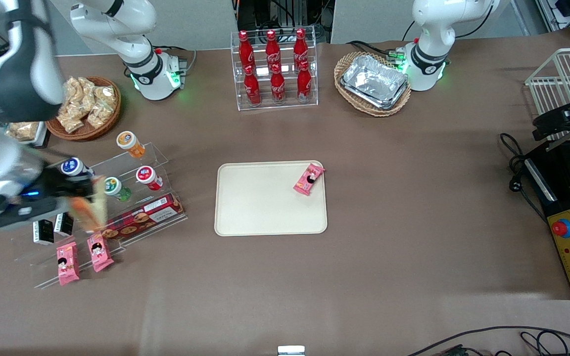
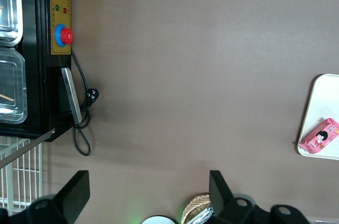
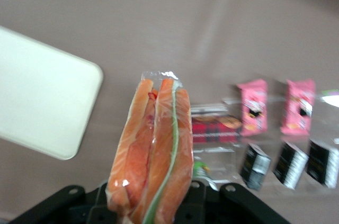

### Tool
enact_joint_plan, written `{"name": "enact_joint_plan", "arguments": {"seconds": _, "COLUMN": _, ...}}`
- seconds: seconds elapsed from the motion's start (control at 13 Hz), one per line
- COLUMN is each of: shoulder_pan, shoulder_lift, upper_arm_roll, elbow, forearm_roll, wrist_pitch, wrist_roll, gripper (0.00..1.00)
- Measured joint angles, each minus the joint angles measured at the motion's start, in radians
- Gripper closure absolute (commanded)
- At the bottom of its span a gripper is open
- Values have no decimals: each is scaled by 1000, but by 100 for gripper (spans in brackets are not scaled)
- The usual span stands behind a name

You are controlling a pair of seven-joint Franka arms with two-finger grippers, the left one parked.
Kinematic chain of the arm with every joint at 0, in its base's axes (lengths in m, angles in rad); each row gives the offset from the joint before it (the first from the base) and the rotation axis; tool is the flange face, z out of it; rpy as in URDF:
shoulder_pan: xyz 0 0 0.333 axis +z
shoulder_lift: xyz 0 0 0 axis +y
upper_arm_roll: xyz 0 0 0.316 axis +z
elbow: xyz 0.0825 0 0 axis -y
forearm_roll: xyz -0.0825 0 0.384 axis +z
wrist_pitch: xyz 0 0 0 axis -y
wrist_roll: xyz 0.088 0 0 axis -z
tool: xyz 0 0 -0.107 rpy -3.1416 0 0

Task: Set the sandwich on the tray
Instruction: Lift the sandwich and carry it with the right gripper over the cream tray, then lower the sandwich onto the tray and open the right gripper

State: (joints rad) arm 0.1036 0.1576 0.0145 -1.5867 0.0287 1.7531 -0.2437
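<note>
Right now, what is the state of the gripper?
Gripper: shut on the sandwich, lifted above the snack shelves, toward the working arm's end of the table.

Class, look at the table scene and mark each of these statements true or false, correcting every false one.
1. The sandwich is held in the hand. True.
2. The sandwich already lies on the tray. False: it is lifted above the clear snack display, toward the working arm's end of the table.
3. A pink snack packet lies on the tray. True.
4. The rack holds green bottles. False: its bottles are red.
5. Foil trays sit in a wicker basket. True.
</note>
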Motion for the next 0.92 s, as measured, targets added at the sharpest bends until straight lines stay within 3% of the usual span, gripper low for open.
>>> {"name": "enact_joint_plan", "arguments": {"seconds": 0.38, "shoulder_pan": 282, "shoulder_lift": 24, "upper_arm_roll": 1, "elbow": 0, "forearm_roll": -20, "wrist_pitch": 27, "wrist_roll": -52, "gripper": 70}}
{"name": "enact_joint_plan", "arguments": {"seconds": 0.92, "shoulder_pan": 416, "shoulder_lift": 203, "upper_arm_roll": -3, "elbow": -2, "forearm_roll": -49, "wrist_pitch": 214, "wrist_roll": -363, "gripper": 68}}
